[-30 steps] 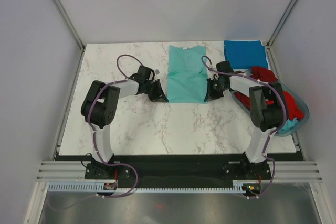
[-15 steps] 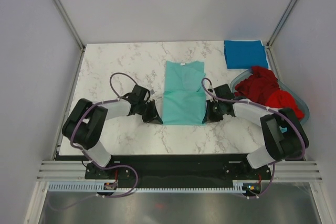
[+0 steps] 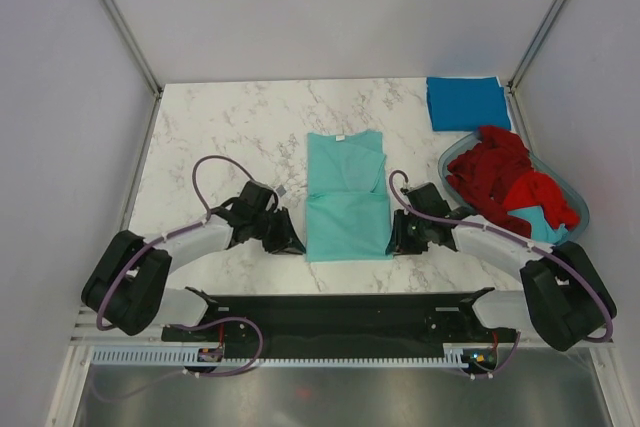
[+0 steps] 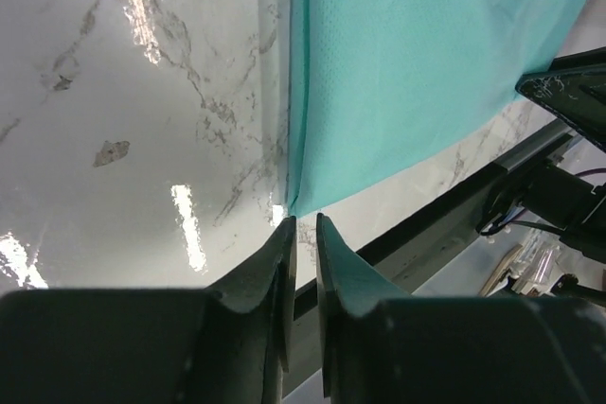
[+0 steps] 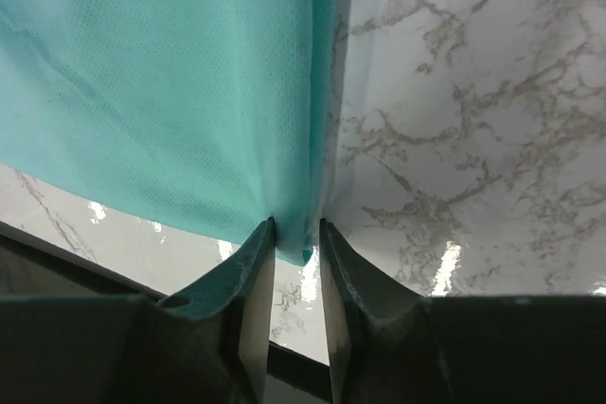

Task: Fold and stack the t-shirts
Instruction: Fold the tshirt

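Note:
A light teal t-shirt [image 3: 345, 197] lies flat on the marble table, sleeves folded in, its hem near the front edge. My left gripper [image 3: 296, 244] sits at its near left corner. In the left wrist view the left gripper [image 4: 305, 224] is slightly open, and the teal t-shirt [image 4: 426, 54] ends just ahead of the tips. My right gripper [image 3: 392, 244] is at the near right corner. Its wrist view shows the right gripper [image 5: 296, 226] open, with the corner of the teal t-shirt [image 5: 161, 73] hanging loosely between the fingers. A folded blue t-shirt [image 3: 466, 102] lies at the back right.
A translucent oval basket [image 3: 578, 205] at the right edge holds crumpled red t-shirts [image 3: 500, 172] and a bit of teal cloth [image 3: 545, 235]. The black front rail [image 3: 340, 307] runs just below the shirt's hem. Grey walls enclose the table.
Both arms drew back toward the front edge, dragging the teal t-shirt with them. Both pairs of jaws, shut before, now stand parted at the shirt's near corners.

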Robot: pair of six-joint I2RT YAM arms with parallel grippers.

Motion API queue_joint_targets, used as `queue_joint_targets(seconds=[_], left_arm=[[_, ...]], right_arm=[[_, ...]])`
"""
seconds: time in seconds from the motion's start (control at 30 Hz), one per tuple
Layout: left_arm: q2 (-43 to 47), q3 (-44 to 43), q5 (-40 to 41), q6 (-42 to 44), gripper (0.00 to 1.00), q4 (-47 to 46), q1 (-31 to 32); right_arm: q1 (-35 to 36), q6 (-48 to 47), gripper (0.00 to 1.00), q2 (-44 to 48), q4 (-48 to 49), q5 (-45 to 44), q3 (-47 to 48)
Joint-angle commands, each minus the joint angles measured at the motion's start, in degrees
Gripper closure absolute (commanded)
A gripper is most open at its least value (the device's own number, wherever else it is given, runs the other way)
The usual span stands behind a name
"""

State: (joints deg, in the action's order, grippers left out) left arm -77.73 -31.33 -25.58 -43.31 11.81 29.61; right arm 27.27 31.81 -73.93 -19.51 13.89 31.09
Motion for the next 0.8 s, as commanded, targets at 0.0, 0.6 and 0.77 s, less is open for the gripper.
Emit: queue_joint_targets(seconds=[0.0, 0.6, 0.77], left_arm=[[2.76, -3.64, 0.45, -2.13, 0.79, -0.04, 0.1], [-17.53, -26.32, 7.39, 5.25, 0.75, 4.97, -1.03], [-23.5, -30.01, 6.42, 6.3, 0.77, 4.8, -3.85]], right_arm=[[0.16, 0.88, 0.66, 2.12, -5.53, -5.36, 1.68], [-0.99, -8.87, 0.78, -17.9, -7.21, -16.79, 26.38], [-2.48, -10.63, 0.78, -23.44, -7.12, -17.75, 31.48]])
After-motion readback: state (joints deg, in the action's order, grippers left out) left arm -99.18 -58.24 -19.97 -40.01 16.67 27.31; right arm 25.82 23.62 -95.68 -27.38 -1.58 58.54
